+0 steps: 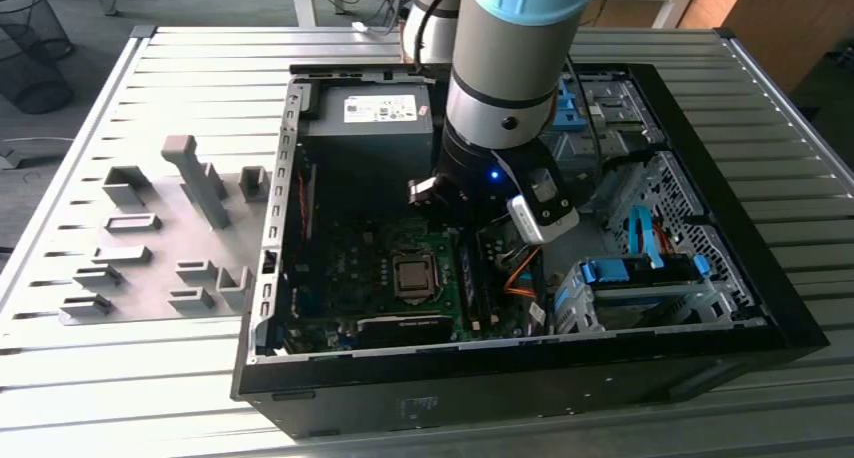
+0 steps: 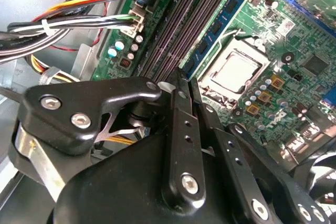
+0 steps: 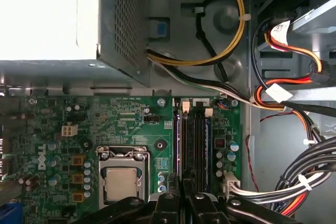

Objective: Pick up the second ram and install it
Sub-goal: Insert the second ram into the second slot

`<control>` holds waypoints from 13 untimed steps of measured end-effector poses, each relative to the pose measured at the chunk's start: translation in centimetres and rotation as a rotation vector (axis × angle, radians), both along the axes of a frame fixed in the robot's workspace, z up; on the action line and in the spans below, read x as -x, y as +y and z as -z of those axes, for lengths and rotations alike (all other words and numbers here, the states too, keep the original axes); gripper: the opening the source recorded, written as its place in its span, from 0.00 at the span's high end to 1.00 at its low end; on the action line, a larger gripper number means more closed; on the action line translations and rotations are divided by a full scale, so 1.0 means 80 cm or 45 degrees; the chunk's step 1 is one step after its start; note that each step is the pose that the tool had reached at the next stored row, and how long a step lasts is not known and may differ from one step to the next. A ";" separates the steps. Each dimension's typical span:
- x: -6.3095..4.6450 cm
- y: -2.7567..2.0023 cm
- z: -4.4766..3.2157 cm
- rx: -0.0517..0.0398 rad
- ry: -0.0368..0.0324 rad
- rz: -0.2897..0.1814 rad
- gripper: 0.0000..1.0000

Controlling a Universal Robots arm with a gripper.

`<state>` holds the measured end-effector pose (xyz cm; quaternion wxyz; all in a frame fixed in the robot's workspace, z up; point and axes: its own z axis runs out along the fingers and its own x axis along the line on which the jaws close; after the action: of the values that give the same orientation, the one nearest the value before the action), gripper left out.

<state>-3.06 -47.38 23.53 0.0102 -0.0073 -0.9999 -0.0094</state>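
My gripper (image 2: 181, 90) hangs low inside the open computer case (image 1: 747, 308), its fingers (image 2: 184, 129) drawn close together just over the memory slots (image 3: 191, 140). A blue memory board (image 2: 218, 24) stands seated in the slot nearest the processor socket (image 2: 233, 72).

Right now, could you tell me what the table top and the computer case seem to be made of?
The table top looks like bare metal, probably aluminium: pale grey, matte, with long parallel grooves. The computer case seems to be sheet metal, painted black outside with a dull sheen and left unpainted grey inside.
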 end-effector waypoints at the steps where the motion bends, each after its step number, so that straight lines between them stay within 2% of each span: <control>1: -0.001 -0.0006 0.0023 -0.001 -0.0001 0.001 0.86; 6: -0.001 -0.0054 0.0081 -0.003 -0.0001 0.016 0.86; 13: -0.002 -0.0065 0.0103 -0.002 0.0000 0.020 0.86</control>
<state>-2.92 -47.90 22.70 0.0102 -0.0150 -0.9998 -0.0105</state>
